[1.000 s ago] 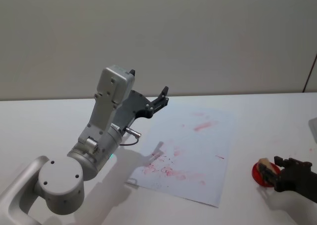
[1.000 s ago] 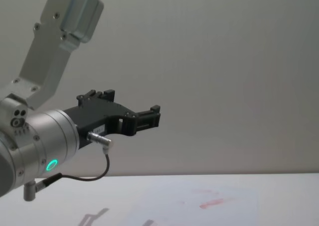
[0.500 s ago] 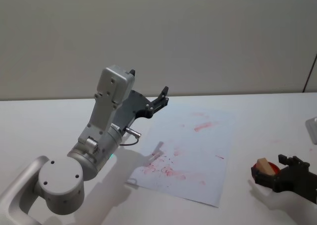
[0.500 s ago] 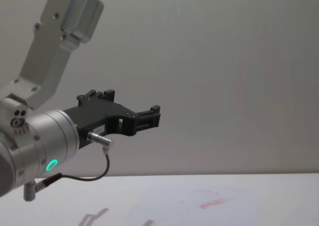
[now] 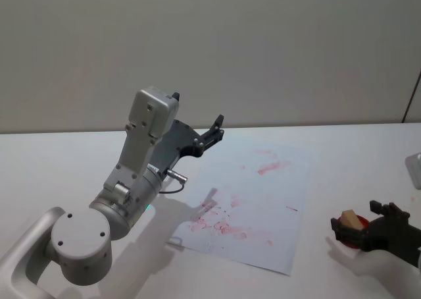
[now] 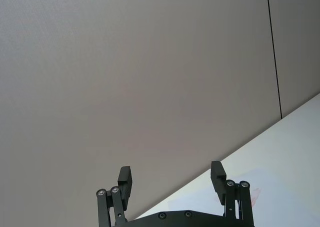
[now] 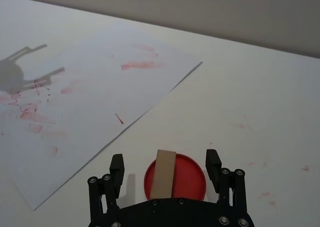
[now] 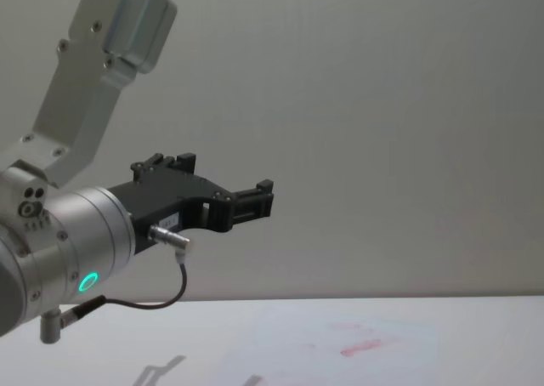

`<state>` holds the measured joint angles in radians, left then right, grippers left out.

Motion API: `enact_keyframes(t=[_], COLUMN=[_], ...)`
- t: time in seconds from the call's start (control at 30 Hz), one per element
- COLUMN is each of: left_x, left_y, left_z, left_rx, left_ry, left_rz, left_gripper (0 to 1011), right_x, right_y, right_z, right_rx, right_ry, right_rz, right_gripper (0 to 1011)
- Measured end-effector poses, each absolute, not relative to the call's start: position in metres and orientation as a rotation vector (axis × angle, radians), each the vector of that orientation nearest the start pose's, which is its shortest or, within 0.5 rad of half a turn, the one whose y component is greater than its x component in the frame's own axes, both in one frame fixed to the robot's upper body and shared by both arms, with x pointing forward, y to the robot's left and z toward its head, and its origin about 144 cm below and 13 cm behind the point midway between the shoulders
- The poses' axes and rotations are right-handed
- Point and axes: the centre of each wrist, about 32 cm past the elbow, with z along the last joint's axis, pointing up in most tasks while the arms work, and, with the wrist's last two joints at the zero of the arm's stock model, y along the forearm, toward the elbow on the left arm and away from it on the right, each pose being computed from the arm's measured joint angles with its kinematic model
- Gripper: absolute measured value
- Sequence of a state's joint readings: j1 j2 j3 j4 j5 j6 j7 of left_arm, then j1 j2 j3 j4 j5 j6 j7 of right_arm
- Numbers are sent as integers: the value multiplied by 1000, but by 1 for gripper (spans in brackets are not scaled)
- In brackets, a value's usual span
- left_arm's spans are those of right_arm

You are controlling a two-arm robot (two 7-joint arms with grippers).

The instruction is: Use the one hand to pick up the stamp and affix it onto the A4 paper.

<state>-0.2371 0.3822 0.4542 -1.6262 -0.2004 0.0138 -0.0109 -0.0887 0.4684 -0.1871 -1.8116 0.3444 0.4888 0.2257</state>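
Your right hand (image 7: pixel 164 168), fingers spread, straddles the stamp (image 7: pixel 163 174) on its red pad (image 7: pixel 190 176), right of the paper (image 5: pixel 253 203) on a white table (image 5: pixel 342 154).

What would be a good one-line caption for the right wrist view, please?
Open right gripper straddling the wooden stamp standing on its red ink pad, beside the red-smudged A4 paper.
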Motion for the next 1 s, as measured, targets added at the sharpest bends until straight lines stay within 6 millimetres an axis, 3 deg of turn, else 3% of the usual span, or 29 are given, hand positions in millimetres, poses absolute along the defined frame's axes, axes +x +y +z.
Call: enact_keyframes(t=[1.0], left_x=[492], left_y=[198], left_z=[1204], left_rx=[61], left_ry=[-268], left_rz=[1124], left_gripper=[1001], right_x=[440], right_y=[-244], right_z=[1187], right_rx=[-52], right_ry=[-24], right_rz=[-1206], right_gripper=[1001])
